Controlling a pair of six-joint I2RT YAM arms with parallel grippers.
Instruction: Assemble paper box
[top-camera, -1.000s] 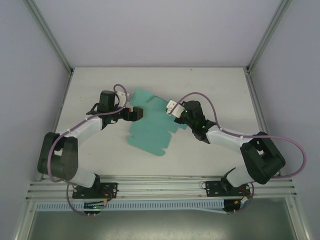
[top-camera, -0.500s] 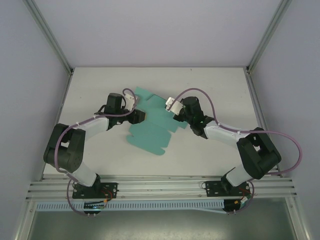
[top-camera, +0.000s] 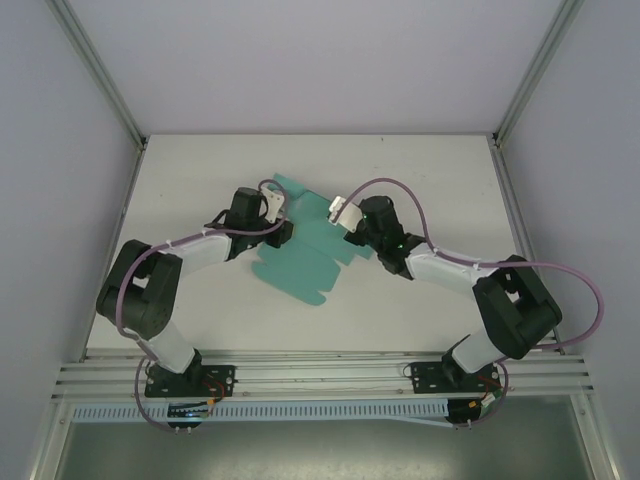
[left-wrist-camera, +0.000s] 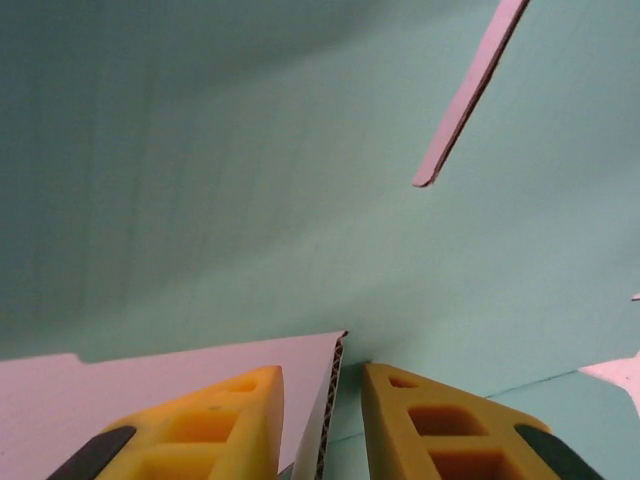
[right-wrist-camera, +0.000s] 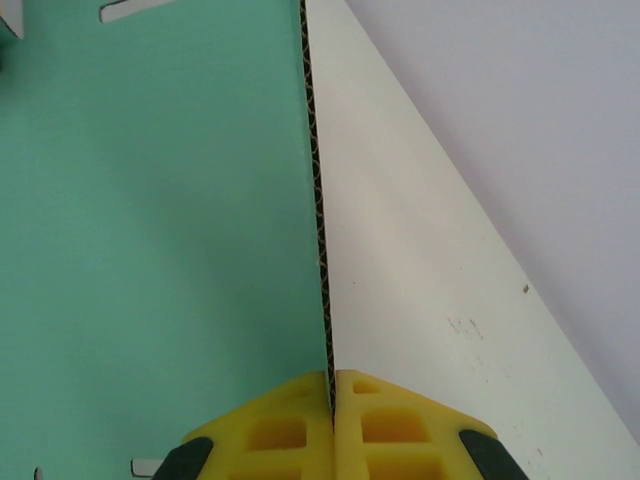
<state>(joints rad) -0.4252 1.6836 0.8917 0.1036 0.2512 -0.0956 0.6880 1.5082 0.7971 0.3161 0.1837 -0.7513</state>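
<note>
The paper box (top-camera: 300, 262) is a flat teal die-cut sheet, spread across the middle of the white worktop (top-camera: 200, 180) in the overhead view. Its notched lower edge points toward the bottom of the frame and its far corner tips up toward the upper middle.

Over on the sheet's right edge is the right claw (top-camera: 347, 232). The right wrist camera tells it plainly: the claw (right-wrist-camera: 332, 378) is clamped tight on the card (right-wrist-camera: 150, 230). Both yellow fingers (right-wrist-camera: 270, 430) are pressed together at the bottom of the frame with the corrugated edge running straight up from between them, teal face to the left, white worktop to the right.

Now the left side. The left claw (top-camera: 284, 233) is at the sheet's upper left edge. From its wrist camera, the claw (left-wrist-camera: 320, 375) straddles a raised flap edge, one yellow finger (left-wrist-camera: 200, 430) in front of the flap's white face and the other just beside the corrugated edge with a sliver of gap showing. I cannot tell if the left claw is actually pinching. Teal card (left-wrist-camera: 300, 180) spreads behind it, with a narrow slot cut through it at the upper right.
</note>
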